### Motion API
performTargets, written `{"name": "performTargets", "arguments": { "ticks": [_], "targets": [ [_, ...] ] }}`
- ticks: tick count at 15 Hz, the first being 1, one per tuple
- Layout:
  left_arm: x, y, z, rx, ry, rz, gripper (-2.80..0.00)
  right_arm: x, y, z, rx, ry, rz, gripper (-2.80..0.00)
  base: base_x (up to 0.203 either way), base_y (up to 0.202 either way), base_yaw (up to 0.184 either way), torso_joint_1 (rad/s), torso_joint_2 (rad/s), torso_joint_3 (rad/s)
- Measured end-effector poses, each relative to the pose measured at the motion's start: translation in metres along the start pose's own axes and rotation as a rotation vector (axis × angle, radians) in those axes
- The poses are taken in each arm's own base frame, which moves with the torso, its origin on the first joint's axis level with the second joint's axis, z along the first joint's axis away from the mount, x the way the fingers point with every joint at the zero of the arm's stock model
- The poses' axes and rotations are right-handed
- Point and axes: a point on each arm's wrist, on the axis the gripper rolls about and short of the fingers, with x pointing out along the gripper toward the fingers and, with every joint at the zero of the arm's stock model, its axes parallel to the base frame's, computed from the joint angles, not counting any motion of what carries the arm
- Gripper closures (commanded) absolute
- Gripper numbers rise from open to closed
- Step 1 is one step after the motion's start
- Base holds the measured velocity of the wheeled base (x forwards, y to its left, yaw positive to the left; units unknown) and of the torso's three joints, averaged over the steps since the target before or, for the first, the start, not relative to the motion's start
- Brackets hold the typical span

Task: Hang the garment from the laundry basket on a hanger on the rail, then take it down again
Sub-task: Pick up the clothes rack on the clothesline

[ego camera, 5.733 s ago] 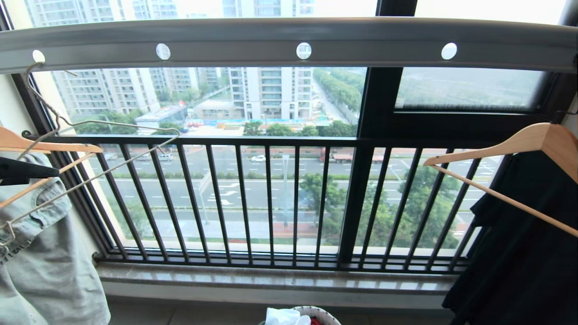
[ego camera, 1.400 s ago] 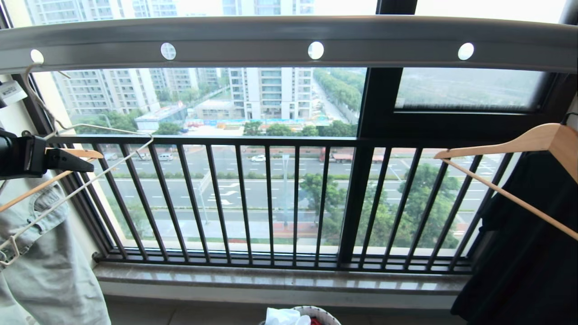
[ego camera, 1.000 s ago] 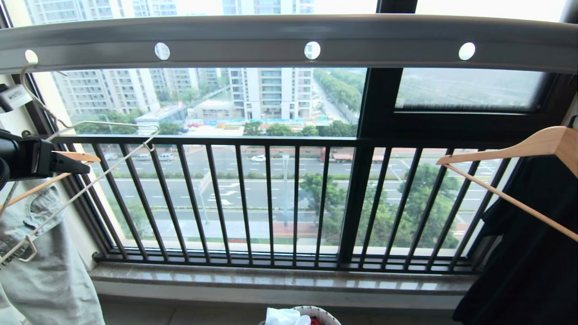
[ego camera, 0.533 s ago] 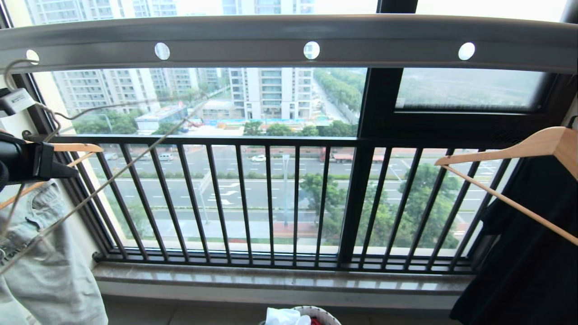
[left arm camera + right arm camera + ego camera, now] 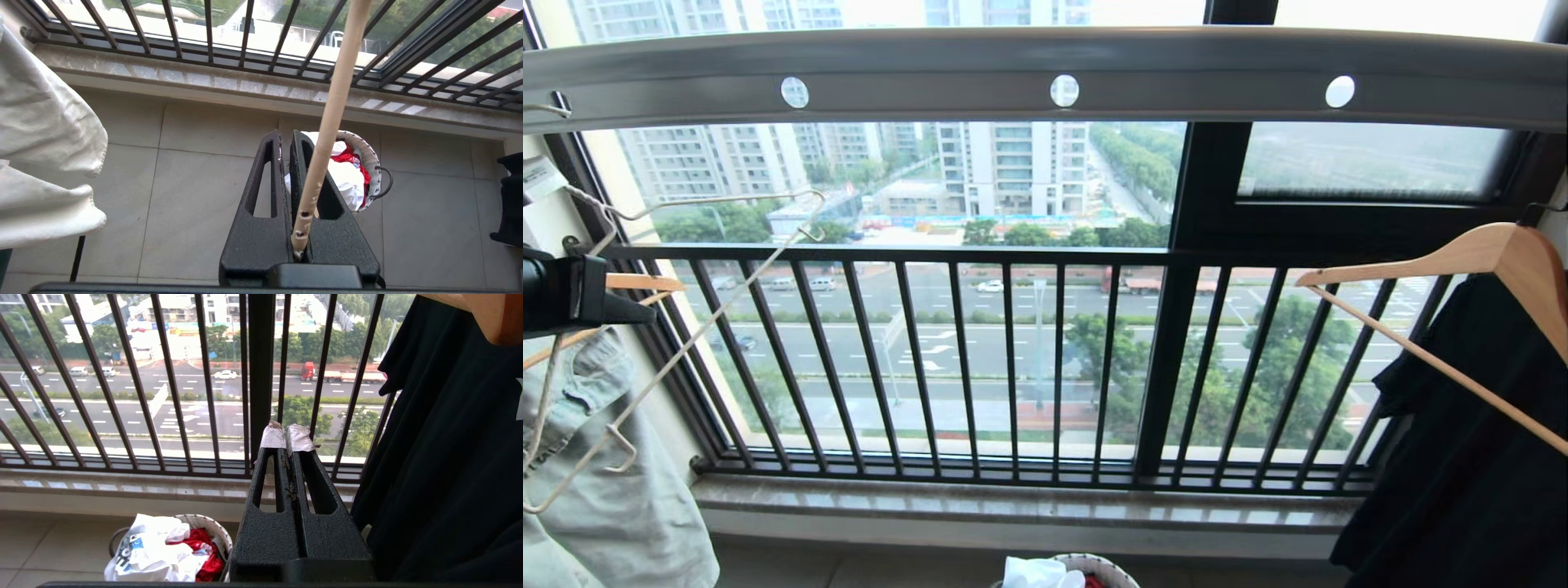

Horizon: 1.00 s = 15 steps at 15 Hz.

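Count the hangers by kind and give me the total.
cream-white wire hanger: 1
light wooden hangers: 2
Total: 3

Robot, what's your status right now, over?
Left hand shut on the hanger. Right hand shut, empty. Garment in laundry basket. Denim garment hangs close beside.
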Motion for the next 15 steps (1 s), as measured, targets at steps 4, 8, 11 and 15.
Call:
{"name": "performTargets", "arguments": {
  "ticks": [4, 8, 11, 15],
  "targets": [
    [-0.016, -0.006, -0.001, -0.041, -0.038, 0.040, 0.00, 0.000, 0.000, 0.000, 0.000, 0.000, 0.000, 0.00, 0.000, 0.000, 0.000, 0.000, 0.00, 0.000],
    [-0.027, -0.009, 0.000, -0.079, -0.068, 0.110, 0.00, 0.000, 0.000, 0.000, 0.000, 0.000, 0.000, 0.00, 0.000, 0.000, 0.000, 0.000, 0.00, 0.000],
    [-0.036, -0.012, 0.001, -0.094, -0.106, 0.117, 0.00, 0.000, 0.000, 0.000, 0.000, 0.000, 0.000, 0.00, 0.000, 0.000, 0.000, 0.000, 0.00, 0.000],
    [-0.053, -0.018, 0.006, -0.095, -0.204, 0.135, 0.00, 0.000, 0.000, 0.000, 0.000, 0.000, 0.000, 0.00, 0.000, 0.000, 0.000, 0.000, 0.00, 0.000]
  ]
}}
